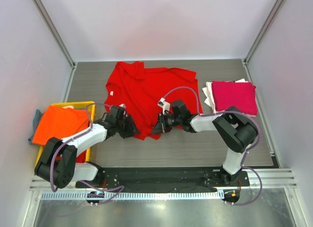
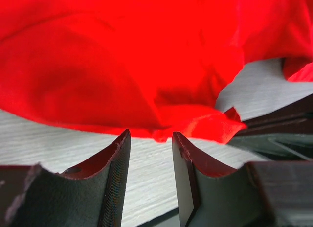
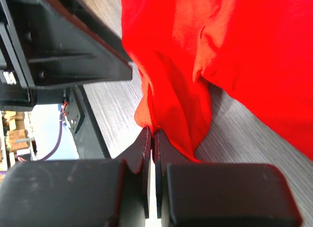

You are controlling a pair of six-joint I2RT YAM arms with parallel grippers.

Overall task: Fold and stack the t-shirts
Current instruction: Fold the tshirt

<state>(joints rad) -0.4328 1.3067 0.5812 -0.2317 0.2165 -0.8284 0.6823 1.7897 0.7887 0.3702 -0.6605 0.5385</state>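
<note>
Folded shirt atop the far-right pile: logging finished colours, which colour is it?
Folded shirt: magenta-pink, clearest in top external view.

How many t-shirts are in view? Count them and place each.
6: red shirt spread mid-table; pink shirt folded at right on a white shirt; orange, blue and red shirts at the yellow crate. More may hide underneath.

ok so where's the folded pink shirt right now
In the top view the folded pink shirt lies at the far right of the table, on top of a white shirt, just right of the spread red shirt.
</note>
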